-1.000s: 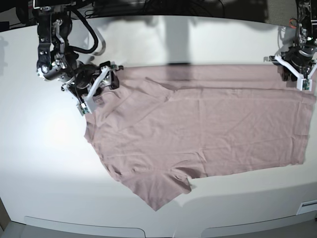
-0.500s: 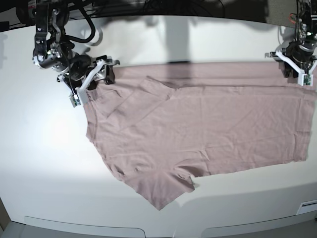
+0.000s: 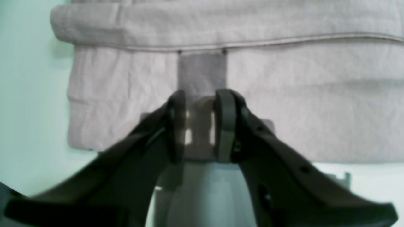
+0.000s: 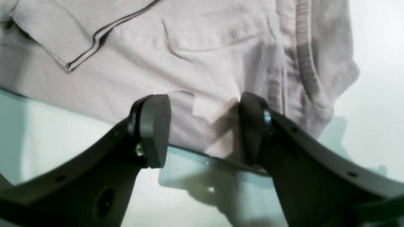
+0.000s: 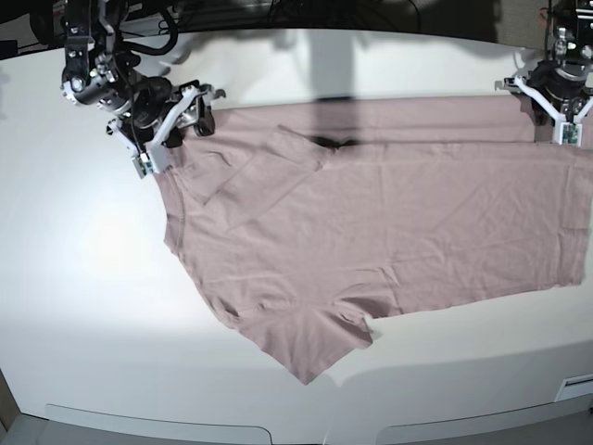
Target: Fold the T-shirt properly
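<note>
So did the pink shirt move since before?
Yes. The T-shirt slid toward the table's far edge; its near sleeve tip sits farther from the front edge.

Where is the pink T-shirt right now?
In the base view the T-shirt lies spread flat across the white table, reaching from the right claw at far left to the left claw at far right.

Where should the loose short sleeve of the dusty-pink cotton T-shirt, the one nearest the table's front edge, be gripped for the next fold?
Probably at the pointed tip of the loose short sleeve of the dusty-pink cotton T-shirt, coming in from the front edge of the white table. The tip lies flat, juts clear of the body, and has bare table on both sides.
</note>
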### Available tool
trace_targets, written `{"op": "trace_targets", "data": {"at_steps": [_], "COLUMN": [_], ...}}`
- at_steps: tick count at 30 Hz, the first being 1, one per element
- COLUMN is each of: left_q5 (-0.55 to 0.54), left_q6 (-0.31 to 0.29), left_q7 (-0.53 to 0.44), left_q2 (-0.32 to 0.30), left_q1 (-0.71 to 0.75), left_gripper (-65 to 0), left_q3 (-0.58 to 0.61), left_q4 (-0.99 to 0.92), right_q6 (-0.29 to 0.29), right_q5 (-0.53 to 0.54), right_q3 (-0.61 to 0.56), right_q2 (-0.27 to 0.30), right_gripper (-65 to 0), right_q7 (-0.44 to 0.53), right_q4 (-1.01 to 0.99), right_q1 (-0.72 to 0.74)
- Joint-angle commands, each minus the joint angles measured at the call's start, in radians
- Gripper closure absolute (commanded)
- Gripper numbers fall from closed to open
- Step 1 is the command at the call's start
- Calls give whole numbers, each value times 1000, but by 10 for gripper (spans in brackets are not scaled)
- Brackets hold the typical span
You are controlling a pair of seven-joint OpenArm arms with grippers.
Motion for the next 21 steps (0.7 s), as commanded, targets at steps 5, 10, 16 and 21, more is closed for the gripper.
{"op": "trace_targets", "data": {"at_steps": [5, 10, 16, 21], "left_q5": [57, 57, 57, 57], "left_q6": [13, 13, 13, 13], "left_q7": [122, 106, 106, 130], "left_q2": [2, 2, 2, 2], "left_q1": [52, 52, 58, 87], "left_gripper": [-161, -161, -161, -161], "left_q3": [7, 7, 7, 7], "left_q4": [-16, -14, 39, 82], "right_q6": [3, 3, 3, 3], "right_q5": [-3, -2, -2, -3], "right_q3": [2, 2, 2, 2], "right_q2": [8, 8, 8, 8], "right_gripper": [-338, -338, -338, -338], "right_q7": [-19, -19, -19, -33], "right_q4": [8, 13, 85, 111], "right_q1": [-50, -78, -108, -130]}}
